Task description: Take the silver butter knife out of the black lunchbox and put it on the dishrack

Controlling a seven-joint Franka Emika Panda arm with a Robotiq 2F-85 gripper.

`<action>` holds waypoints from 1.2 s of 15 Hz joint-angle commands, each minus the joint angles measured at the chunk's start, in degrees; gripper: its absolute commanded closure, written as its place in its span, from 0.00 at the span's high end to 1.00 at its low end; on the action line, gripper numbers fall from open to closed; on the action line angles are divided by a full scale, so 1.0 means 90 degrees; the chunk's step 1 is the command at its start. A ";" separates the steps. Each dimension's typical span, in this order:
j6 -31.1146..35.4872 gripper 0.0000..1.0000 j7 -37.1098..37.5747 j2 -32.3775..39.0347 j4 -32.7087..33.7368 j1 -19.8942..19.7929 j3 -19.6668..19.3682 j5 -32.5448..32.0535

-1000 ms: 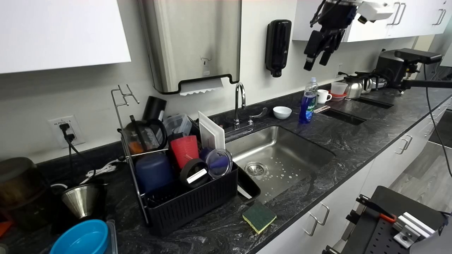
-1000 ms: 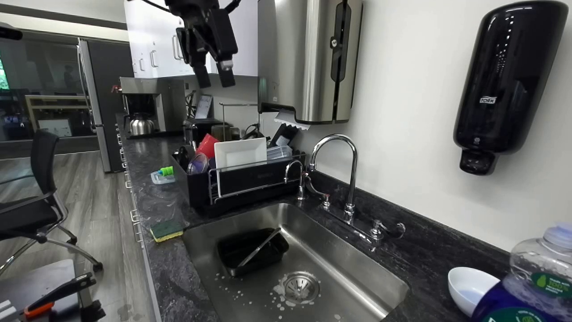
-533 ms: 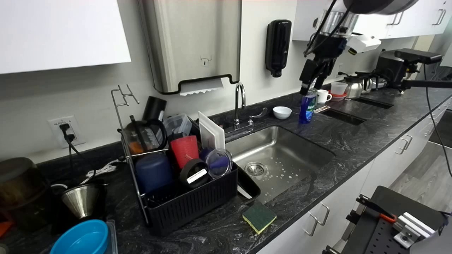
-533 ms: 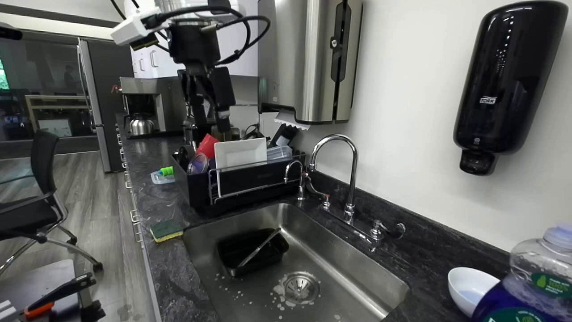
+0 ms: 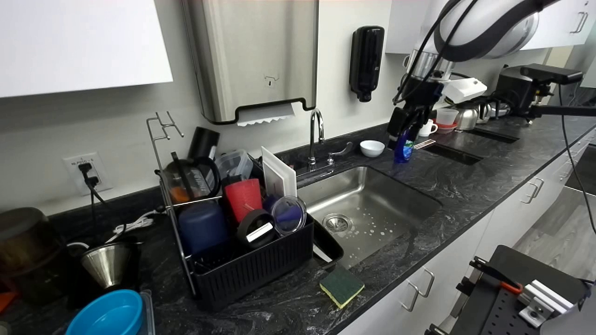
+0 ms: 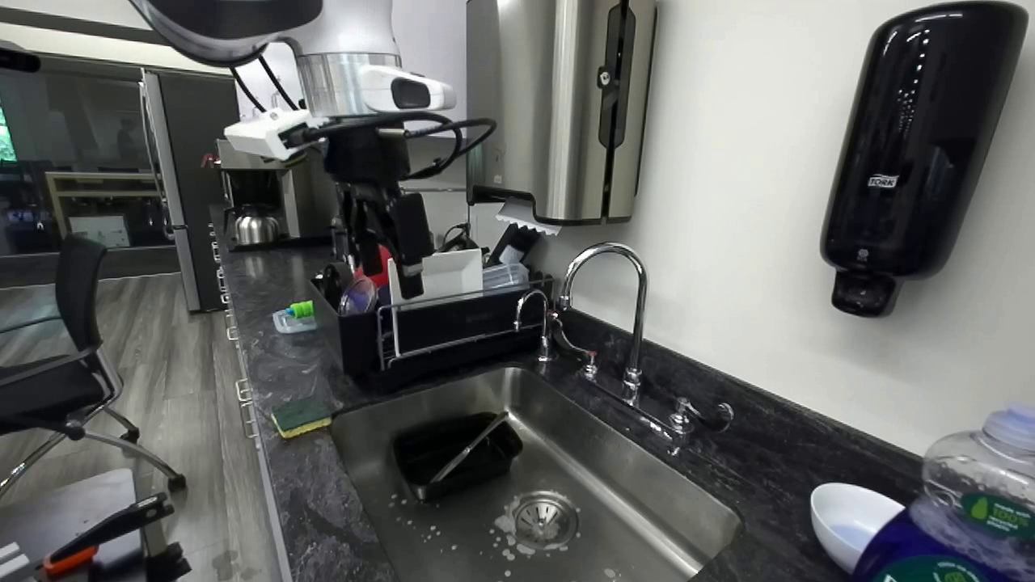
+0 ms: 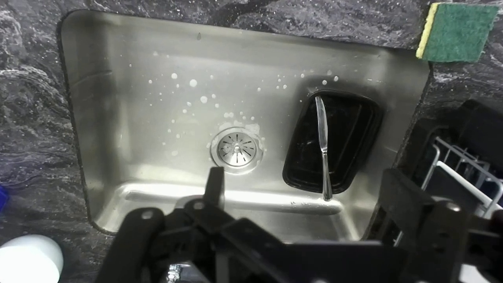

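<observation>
Down comes my gripper (image 6: 390,276) since half a second ago, with more of the arm (image 6: 348,73) now showing in both exterior views. Its tips hung above the white square plate (image 6: 454,279) then; now, in an exterior view, they overlap plate and red cup (image 5: 242,195). Silver butter knife (image 7: 324,147), black lunchbox (image 7: 347,133) and sponge (image 7: 459,33): same spots as before.

Jaws spread, wide gap. In my wrist view they reach in from the bottom edge, one to each side, and the lunchbox shows between them, farther down.

Knife lies lengthwise in the lunchbox, blade tip near one rim, handle end poking over the opposite rim, on the faucet (image 6: 639,307) side. Lunchbox sits in the steel sink (image 7: 157,129), beside the drain (image 7: 237,149), at the end nearest the dishrack (image 5: 256,265). Dishrack stands on the counter (image 5: 465,186) just beside the sink, loaded: cup tilted, plate near upright.

Sponge on the counter at the sink's corner, green face up. White bowl (image 5: 372,148) between faucet and soap bottle (image 5: 404,151); in an exterior view my gripper hides the bottle's upper part.
</observation>
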 commanded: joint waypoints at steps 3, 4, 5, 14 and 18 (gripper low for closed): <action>0.0858 1.00 -0.0101 0.0866 -0.0073 0.0041 0.0009 0.0184; 0.1003 1.00 -0.0120 0.1073 -0.0046 0.0056 0.0014 0.0217; 0.1132 1.00 -0.0145 0.1262 -0.0023 0.0071 0.0022 0.0252; 0.1552 1.00 -0.0017 0.2117 0.0090 0.0035 0.0237 0.0113; 0.1526 1.00 -0.0009 0.2127 0.0160 0.0051 0.0285 0.0097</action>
